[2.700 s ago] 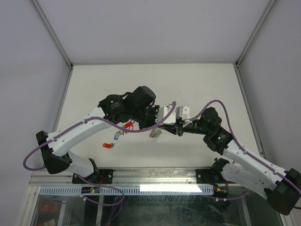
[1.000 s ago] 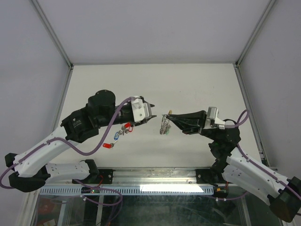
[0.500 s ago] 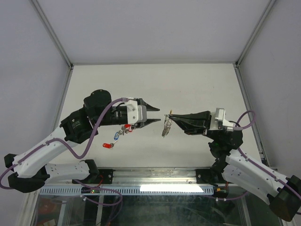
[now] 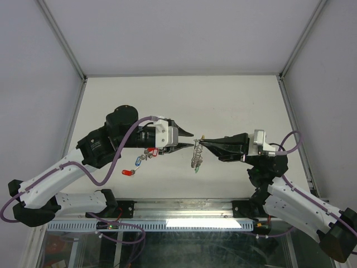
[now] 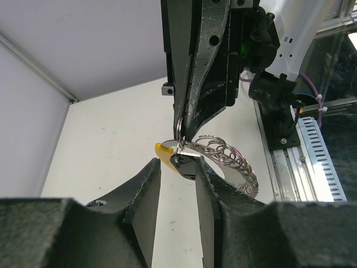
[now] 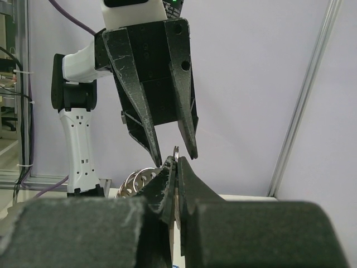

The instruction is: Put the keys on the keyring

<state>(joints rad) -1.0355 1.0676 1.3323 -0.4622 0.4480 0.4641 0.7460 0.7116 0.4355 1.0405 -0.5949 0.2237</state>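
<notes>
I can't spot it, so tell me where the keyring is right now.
Top view, mid-table: the keyring is pinched in the right gripper's shut tips, directly facing the left gripper's open tips.

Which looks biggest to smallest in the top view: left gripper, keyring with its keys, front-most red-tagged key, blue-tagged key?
1. left gripper
2. keyring with its keys, raised in the right gripper, so nearer the camera
3. red-tagged key and blue-tagged key: alike, unranked

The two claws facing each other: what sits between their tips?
The keyring, pinched in the shut right gripper, with keys dangling from it. It hangs just ahead of the open left gripper, clearest in the left wrist view.
</notes>
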